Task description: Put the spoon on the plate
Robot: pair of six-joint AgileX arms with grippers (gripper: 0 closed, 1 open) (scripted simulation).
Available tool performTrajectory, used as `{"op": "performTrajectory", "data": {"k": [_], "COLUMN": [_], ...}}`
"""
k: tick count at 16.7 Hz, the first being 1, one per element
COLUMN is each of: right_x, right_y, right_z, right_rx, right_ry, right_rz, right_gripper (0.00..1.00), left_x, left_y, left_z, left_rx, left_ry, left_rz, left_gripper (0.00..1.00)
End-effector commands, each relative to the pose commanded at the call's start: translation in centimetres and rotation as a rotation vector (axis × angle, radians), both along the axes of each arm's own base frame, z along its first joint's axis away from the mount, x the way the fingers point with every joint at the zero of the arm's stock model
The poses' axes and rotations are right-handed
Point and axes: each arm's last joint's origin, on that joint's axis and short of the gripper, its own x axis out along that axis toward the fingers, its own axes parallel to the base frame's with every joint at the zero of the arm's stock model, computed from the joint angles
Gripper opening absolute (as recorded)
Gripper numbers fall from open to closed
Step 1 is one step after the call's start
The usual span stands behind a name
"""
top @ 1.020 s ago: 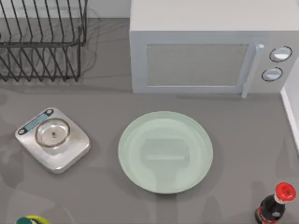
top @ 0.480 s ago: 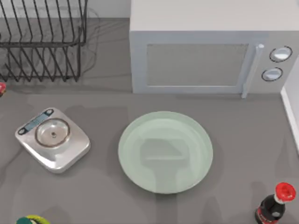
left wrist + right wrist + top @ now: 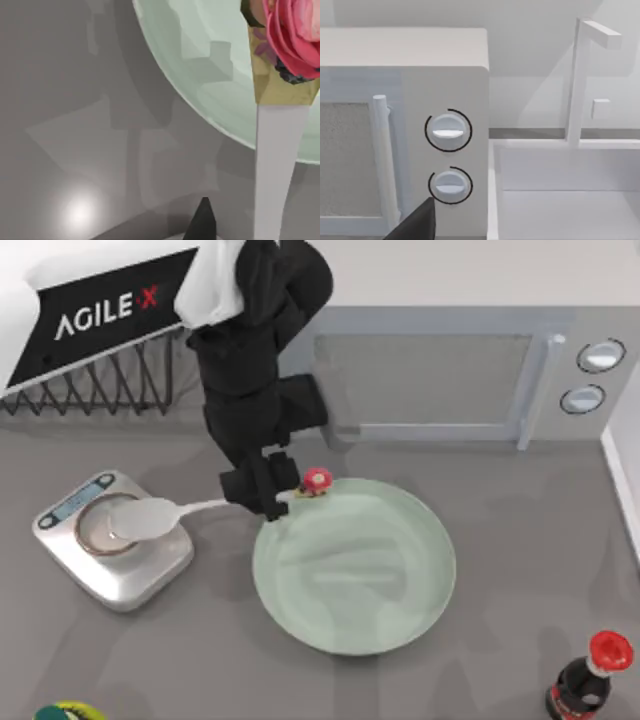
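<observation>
My left gripper [image 3: 268, 502] is shut on the thin handle of the white spoon [image 3: 150, 519] and holds it level above the table. The spoon's oval bowl hangs over the silver scale [image 3: 60, 508], and its red flower end [image 3: 317, 479] sits over the upper left rim of the plate [image 3: 370, 580]. The plate is pale mint green and lies in the middle of the table. In the left wrist view the spoon handle [image 3: 280, 165] and its red ornament [image 3: 295, 35] reach over the plate's edge [image 3: 200, 60]. My right gripper [image 3: 417, 225] faces the microwave's knobs.
A white microwave [image 3: 450, 370] stands behind the plate, partly covered by my left arm. A wire dish rack [image 3: 90, 380] is at the back left. A dark bottle with a red cap [image 3: 590, 680] stands at the front right, and a yellow-green object [image 3: 65, 712] sits at the front left edge.
My left arm has swung in from the upper left with the spoon in its grip. It now hangs over the scale and the plate's left rim; before, no arm was above the table.
</observation>
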Motion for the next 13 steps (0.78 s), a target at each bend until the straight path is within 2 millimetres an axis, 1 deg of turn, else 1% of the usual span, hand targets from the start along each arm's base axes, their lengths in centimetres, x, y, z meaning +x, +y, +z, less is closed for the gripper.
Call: {"op": "performTrajectory", "data": {"k": [1, 3, 4, 5, 6, 13], "right_x": [0.0, 0.0, 0.0, 0.0, 0.0, 0.0], "right_y": [0.0, 0.0, 0.0, 0.0, 0.0, 0.0], "right_z": [0.0, 0.0, 0.0, 0.0, 0.0, 0.0], "right_rx": [0.000, 0.000, 0.000, 0.000, 0.000, 0.000], "right_ry": [0.000, 0.000, 0.000, 0.000, 0.000, 0.000], "right_rz": [0.000, 0.000, 0.000, 0.000, 0.000, 0.000], "right_gripper": [1.00, 1.00, 1.00, 1.00, 1.00, 1.00], "left_x": [-0.9, -2.4, -3.0, -3.3, -3.5, -3.7], "left_y": [-2.5, -6.4, -7.8, -8.7, -9.2, -9.3], "left_z": [-0.3, -0.9, -1.1, -1.3, -1.4, -1.3], "left_rx": [-0.002, -0.006, -0.009, -0.012, -0.015, -0.024], "left_ry": [-0.003, -0.014, -0.021, -0.028, -0.033, -0.035], "left_rz": [-0.072, -0.180, -0.217, -0.241, -0.253, -0.263], "left_gripper": [0.00, 0.00, 0.00, 0.00, 0.00, 0.00]}}
